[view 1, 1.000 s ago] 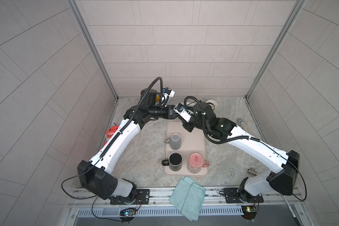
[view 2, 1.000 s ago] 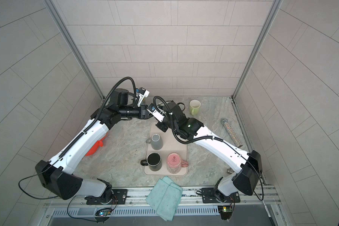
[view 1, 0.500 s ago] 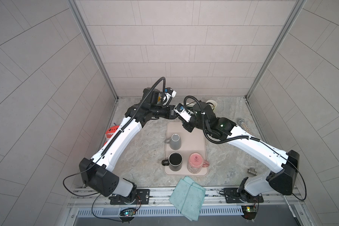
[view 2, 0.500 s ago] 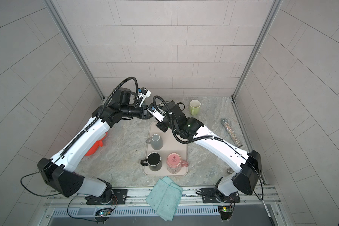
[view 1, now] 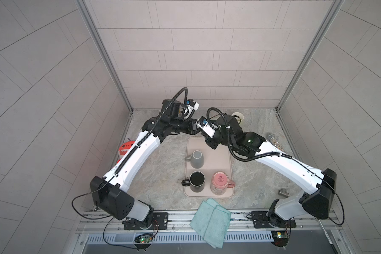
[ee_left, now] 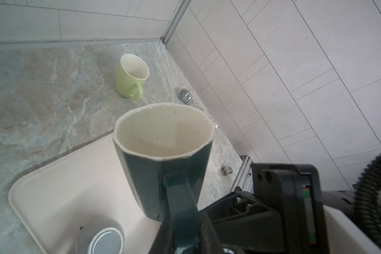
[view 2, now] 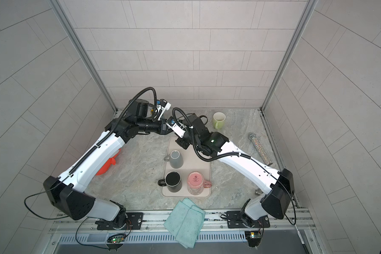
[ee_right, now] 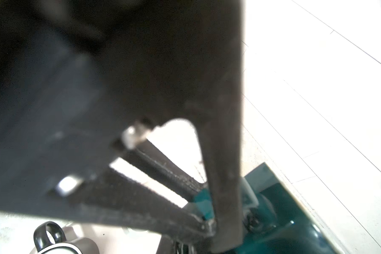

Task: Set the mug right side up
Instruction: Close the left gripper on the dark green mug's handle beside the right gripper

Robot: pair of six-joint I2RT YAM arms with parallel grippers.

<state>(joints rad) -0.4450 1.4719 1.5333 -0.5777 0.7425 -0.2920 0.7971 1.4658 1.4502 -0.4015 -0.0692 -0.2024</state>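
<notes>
Two grippers meet above the far end of the mat [view 1: 226, 151] in both top views, and they hide the load from that angle.

Left wrist view: the teal mug [ee_left: 145, 176] is held over the mat's far end, mouth up and slightly tilted, with its handle toward the camera. The left gripper [ee_left: 183, 239] has its fingers pressed against either side of the handle.

Right wrist view: the right gripper [ee_right: 207, 223] is pinched onto a teal part of the same mug. I cannot tell which part, because the picture is blurred and a left finger crosses in front.

On the mat below I see a grey mug [view 1: 196, 159] base up, a black mug [view 1: 196, 181] mouth up and a pink mug [view 1: 220, 182] base up. A green mug [view 2: 218, 120] stands on the table [view 2: 141, 176] near the back wall, off the mat.
</notes>
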